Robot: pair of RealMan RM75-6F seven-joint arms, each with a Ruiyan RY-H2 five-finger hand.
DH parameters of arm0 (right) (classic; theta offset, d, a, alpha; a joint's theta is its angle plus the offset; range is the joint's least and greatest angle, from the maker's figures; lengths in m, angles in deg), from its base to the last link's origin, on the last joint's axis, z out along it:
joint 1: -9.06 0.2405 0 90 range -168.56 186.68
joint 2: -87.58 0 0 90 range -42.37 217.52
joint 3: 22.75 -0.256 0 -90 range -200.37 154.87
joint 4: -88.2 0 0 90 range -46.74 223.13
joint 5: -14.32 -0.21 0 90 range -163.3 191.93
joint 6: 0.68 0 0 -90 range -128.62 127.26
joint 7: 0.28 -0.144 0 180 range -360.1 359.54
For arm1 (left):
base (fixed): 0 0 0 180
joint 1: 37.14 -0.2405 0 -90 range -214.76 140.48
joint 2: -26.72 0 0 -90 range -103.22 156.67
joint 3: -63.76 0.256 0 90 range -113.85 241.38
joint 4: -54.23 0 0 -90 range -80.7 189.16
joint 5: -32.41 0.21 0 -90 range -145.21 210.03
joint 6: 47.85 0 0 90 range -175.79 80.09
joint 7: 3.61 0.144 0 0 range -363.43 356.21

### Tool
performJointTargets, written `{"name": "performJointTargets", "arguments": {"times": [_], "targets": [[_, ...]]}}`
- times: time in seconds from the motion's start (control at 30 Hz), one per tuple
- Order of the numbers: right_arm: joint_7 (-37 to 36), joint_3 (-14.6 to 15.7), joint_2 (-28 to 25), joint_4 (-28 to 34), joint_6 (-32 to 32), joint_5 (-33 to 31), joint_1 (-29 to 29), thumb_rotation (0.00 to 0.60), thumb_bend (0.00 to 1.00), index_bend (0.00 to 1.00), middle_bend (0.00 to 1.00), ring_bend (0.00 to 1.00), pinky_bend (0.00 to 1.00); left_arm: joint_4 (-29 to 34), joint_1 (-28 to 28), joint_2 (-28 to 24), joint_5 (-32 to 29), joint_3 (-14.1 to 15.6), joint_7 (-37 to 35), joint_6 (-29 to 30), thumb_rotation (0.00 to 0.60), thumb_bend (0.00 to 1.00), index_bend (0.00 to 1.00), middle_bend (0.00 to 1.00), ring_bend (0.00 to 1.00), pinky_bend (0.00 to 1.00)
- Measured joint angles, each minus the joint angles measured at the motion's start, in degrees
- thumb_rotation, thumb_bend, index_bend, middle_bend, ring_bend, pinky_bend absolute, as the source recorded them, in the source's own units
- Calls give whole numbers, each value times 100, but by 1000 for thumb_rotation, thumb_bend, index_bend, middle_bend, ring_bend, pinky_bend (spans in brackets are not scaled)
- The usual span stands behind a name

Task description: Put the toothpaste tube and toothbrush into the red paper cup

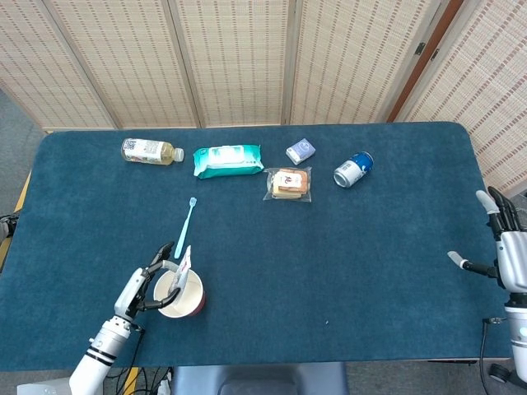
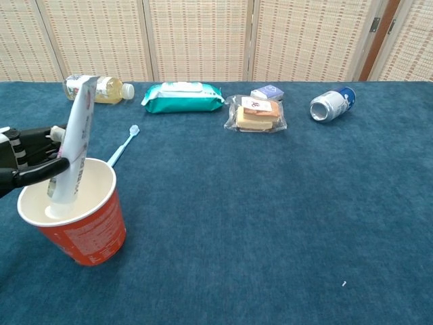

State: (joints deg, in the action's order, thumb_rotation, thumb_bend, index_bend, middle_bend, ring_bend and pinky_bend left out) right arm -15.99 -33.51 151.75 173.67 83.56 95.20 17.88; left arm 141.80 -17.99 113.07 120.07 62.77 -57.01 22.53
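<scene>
The red paper cup (image 2: 81,227) (image 1: 183,296) stands upright near the table's front left. A white toothpaste tube (image 2: 74,145) (image 1: 180,268) stands tilted with its lower end inside the cup. My left hand (image 2: 27,159) (image 1: 144,286) pinches the tube just above the cup's rim. The light blue toothbrush (image 2: 122,145) (image 1: 186,225) lies flat on the cloth just beyond the cup. My right hand (image 1: 504,255) hovers open at the table's right edge, far from everything, seen only in the head view.
Along the back of the blue table (image 1: 362,247) lie a drink bottle (image 1: 151,151), a teal wipes pack (image 1: 228,160), a small blue box (image 1: 300,151), a wrapped sandwich (image 1: 290,183) and a tipped can (image 1: 353,169).
</scene>
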Motion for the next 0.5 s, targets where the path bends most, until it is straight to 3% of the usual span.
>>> {"name": "performJointTargets", "arguments": {"times": [0.5], "targets": [[-30,25,51,-46,-24,16,-6,600,0,46,0,26,366,-326,-18,194,20,124,-71,-37,600,374,734,57,0,0]]}}
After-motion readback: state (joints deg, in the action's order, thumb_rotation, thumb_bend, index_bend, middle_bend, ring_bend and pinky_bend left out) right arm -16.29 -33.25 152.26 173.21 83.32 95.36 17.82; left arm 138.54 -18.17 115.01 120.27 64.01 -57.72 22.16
